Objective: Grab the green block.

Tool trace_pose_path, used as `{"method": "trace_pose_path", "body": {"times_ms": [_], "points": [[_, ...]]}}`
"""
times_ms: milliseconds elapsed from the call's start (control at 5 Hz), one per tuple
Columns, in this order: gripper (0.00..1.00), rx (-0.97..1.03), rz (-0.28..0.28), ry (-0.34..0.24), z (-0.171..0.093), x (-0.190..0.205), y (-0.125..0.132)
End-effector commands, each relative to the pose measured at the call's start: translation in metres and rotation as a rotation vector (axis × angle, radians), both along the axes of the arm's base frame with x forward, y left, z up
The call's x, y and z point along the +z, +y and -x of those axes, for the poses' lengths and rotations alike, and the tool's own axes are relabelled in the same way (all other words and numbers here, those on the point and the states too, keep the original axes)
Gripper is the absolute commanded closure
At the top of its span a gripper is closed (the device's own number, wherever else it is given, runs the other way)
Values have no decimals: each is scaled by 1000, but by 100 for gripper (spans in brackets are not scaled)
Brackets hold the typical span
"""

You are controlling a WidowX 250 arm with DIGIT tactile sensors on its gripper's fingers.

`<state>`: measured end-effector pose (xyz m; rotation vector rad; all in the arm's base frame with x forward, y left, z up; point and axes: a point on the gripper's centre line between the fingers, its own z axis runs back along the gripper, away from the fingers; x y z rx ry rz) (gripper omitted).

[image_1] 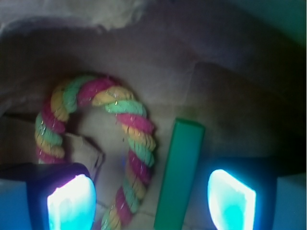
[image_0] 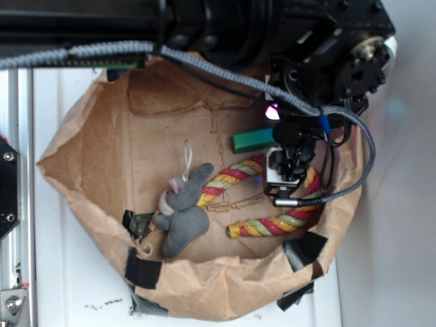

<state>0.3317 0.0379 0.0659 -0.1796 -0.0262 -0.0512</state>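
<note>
The green block lies flat on the floor of the brown paper bag, at the right, partly under the arm. In the wrist view the green block runs lengthwise between the two glowing fingers, nearer the right one. My gripper is open and holds nothing; it hangs over the block and the rope, and whether a finger touches either cannot be told. In the exterior view the gripper is largely hidden by its own body and cables. The multicoloured rope also passes between the fingers, left of the block.
A grey plush toy lies left of the rope inside the bag. The bag's raised paper walls ring everything, held with black tape at the front. A grey cable loops off the arm on the right.
</note>
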Motion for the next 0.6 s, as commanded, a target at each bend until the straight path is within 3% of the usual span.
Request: {"method": "trace_pose_path", "body": {"times_ms": [0,200,400], "points": [[0,14,-73,-115,-13,-17,-2],[0,6,-98,-124,-12,-24,-3],[48,-5,-80,-124,-8,-23,-3]]}}
